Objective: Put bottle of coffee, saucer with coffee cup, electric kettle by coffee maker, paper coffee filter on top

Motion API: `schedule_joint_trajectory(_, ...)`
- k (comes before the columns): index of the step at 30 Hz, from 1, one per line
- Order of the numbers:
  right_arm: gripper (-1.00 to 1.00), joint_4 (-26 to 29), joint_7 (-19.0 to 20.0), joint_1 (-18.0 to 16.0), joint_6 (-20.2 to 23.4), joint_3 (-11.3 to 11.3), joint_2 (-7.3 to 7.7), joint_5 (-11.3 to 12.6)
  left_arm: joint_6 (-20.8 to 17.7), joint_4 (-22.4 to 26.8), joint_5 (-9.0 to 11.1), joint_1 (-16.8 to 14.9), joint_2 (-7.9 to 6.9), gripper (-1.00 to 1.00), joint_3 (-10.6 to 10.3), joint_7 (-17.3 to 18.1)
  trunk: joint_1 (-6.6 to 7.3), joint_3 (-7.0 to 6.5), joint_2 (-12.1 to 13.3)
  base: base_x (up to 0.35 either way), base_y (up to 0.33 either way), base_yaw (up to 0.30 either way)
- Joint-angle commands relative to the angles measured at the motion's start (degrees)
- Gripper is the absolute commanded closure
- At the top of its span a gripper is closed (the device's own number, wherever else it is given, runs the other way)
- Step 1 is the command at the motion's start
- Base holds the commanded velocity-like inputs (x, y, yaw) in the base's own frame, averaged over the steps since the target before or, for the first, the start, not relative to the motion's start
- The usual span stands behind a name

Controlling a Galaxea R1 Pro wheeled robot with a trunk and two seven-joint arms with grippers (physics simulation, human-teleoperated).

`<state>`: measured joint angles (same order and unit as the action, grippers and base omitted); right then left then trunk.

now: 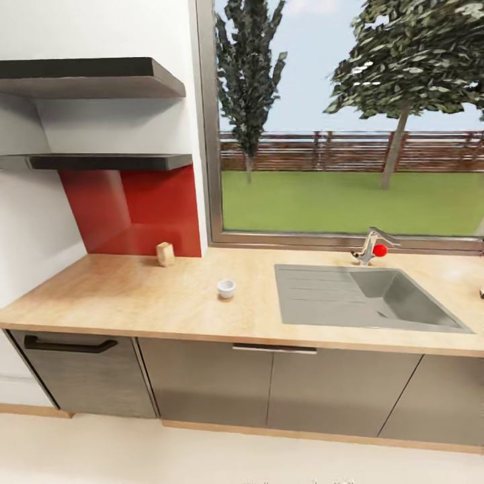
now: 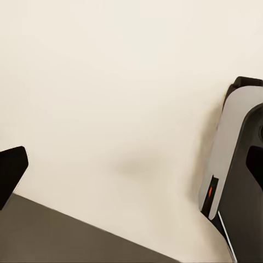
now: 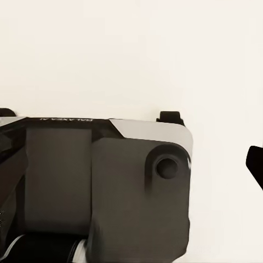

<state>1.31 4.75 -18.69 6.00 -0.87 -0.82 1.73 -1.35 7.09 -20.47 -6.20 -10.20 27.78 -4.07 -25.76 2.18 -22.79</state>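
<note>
Head view: cup [image 1: 226, 288] upright mid-frame on counter [image 1: 121, 296], well right of tan box [image 1: 165, 254], left of sink [image 1: 363, 296], shelf [image 1: 101, 161] upper left; wrist views: floor, robot body, tool states untellable.

A dark object [image 1: 481, 293] is cut off at the countertop's [image 1: 134, 296] edge.

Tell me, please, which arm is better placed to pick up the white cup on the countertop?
Left, marginally: the coffee cup sits slightly left of the head view's centre on the countertop, left of the sink.
</note>
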Motion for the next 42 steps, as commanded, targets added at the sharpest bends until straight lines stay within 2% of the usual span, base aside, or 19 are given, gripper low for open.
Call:
schedule_joint_trajectory(1,-1.0,0.1,0.1,0.0,0.3,-0.1,-0.02,0.2,-0.1,0.0,-0.6,0.0,0.01,-1.0,0.4,-0.1,-0.02,0.13,-0.1,-0.13,0.302,-0.093)
schedule_joint_trajectory(10,-1.0,0.2,0.1,0.0,0.1,0.0,-0.42,0.4,-0.1,0.0,-0.7,0.0,-0.5,-1.0,-0.2,0.0,-0.02,0.13,-0.1,-0.016,0.042,-0.003)
schedule_joint_trajectory(11,-1.0,0.4,0.0,0.0,-2.0,0.1,-0.48,0.4,-0.1,0.0,-0.7,0.0,-0.59,-1.0,-0.2,0.0,-0.02,0.13,-0.1,0.0,0.0,0.0)
schedule_joint_trajectory(12,-1.0,2.2,0.0,0.0,-3.7,0.1,-0.49,0.4,-0.1,0.0,-0.7,0.0,-0.6,-1.0,-0.2,0.0,-0.02,0.13,-0.1,0.0,0.0,0.0)
schedule_joint_trajectory(14,-1.0,9.4,0.0,0.0,-7.0,0.2,-0.55,0.6,-0.1,-0.1,-0.6,0.0,-0.68,-1.0,-0.1,0.0,-0.02,0.13,-0.1,0.0,0.0,0.0)
schedule_joint_trajectory(18,-1.0,16.4,0.1,0.0,-7.9,0.2,-0.8,0.7,-0.1,-0.1,-0.5,0.0,-0.61,-1.0,-0.1,-0.1,-0.02,0.13,-0.1,0.0,0.0,0.0)
schedule_joint_trajectory(22,-1.0,24.7,0.2,0.0,-8.0,0.2,-2.08,0.7,-0.1,-0.2,-0.5,0.0,-0.39,-1.0,-0.1,-0.1,-0.02,0.13,-0.1,0.0,0.0,0.0)
schedule_joint_trajectory(24,-1.0,29.4,0.2,0.0,-8.1,0.1,-3.53,0.7,-0.1,-0.2,-0.4,0.0,-0.31,-1.0,0.0,-0.1,-0.02,0.13,-0.1,0.0,0.0,0.0)
schedule_joint_trajectory(27,-1.0,33.1,0.2,0.0,-8.1,0.1,-5.04,0.7,-0.1,-0.5,-0.4,0.0,-0.28,-1.0,0.0,-0.1,-0.02,0.13,-0.1,-0.002,0.0,0.0)
schedule_joint_trajectory(31,-1.0,37.3,0.3,0.0,-8.1,0.0,-6.87,0.7,-0.1,-0.8,-0.3,0.0,-0.28,-1.0,0.2,-0.1,-0.02,0.13,-0.1,-0.11,0.07,0.0)
schedule_joint_trajectory(38,-1.0,41.7,0.4,0.0,-8.1,-0.5,-8.99,0.7,-0.1,-0.8,-0.3,0.0,-0.56,-1.0,0.4,-0.1,-0.02,0.13,-0.1,-0.248,0.171,0.0)
schedule_joint_trajectory(42,-1.0,45.0,0.3,0.0,-8.1,-3.3,-9.18,0.7,-0.1,-0.9,-0.3,0.1,-0.64,-1.0,0.4,-0.1,-0.02,0.13,-0.1,-0.277,0.192,0.0)
